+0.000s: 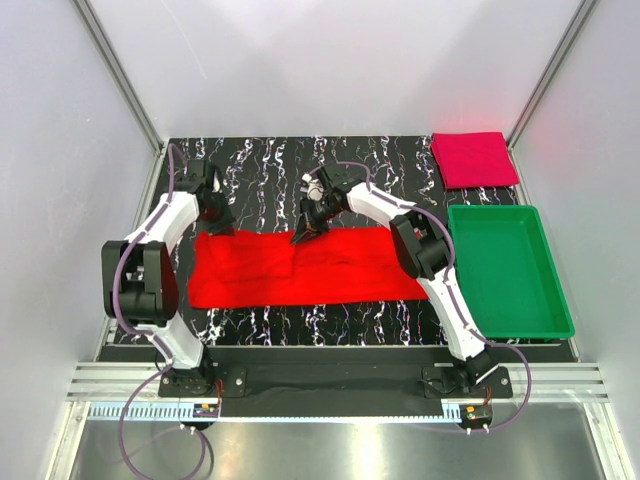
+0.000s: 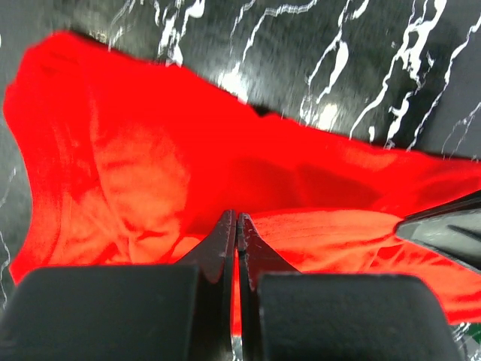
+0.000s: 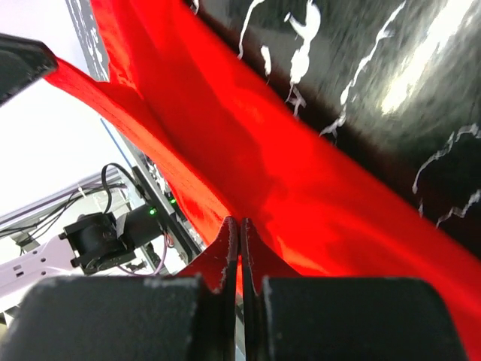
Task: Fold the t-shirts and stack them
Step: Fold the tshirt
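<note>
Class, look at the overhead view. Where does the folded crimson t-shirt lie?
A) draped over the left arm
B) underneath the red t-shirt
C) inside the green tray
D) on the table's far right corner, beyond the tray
D: the crimson t-shirt lies on the table, beyond the far edge of the green tray.

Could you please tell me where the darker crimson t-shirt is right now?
In the top view, the crimson t-shirt lies folded at the far right corner of the table, just beyond the green tray and apart from the red shirt.
</note>
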Robot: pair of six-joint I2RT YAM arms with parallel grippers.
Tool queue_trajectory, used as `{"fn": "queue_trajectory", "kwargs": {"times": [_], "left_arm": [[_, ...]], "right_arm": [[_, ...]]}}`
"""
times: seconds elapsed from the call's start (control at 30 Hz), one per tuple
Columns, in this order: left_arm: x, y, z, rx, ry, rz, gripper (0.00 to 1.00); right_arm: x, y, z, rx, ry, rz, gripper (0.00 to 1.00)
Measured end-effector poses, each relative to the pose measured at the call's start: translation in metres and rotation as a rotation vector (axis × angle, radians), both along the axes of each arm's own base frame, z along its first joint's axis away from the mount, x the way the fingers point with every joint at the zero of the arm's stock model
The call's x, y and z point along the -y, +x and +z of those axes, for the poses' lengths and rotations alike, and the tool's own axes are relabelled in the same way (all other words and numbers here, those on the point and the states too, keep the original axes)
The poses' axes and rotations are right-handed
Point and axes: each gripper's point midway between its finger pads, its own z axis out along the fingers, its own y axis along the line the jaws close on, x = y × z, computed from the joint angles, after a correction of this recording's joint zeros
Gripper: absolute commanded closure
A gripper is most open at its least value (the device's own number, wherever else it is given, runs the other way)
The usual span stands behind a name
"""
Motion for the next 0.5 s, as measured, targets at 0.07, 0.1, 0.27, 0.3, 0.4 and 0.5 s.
{"fn": "queue_trajectory", "kwargs": {"times": [0.07,0.1,0.27,0.3,0.4,0.5], "left_arm": [[-0.001,0.006,-0.002,-0.001,0.003,-0.004,1.0],[-0.001,0.009,-0.003,-0.002,0.004,-0.006,1.0],[-0.002,0.019,-0.012,-0.017,0.009,-0.012,1.0],[-0.002,0.02,-0.014,-0.021,0.01,-0.014,1.0],[-0.002,0.023,-0.02,-0.035,0.013,-0.019,1.0],[-0.005,0.024,-0.025,-0.051,0.03,-0.025,0.75]], "right_arm": [[-0.001,0.002,-0.002,-0.001,0.0,0.0,1.0],[-0.002,0.003,-0.003,0.0,0.0,0.0,1.0],[-0.005,0.01,0.001,0.011,0.005,-0.003,1.0],[-0.005,0.011,0.001,0.012,0.004,-0.005,1.0],[-0.005,0.014,0.002,0.007,0.002,-0.011,0.92],[-0.002,0.02,0.0,0.001,-0.009,-0.025,0.76]]}}
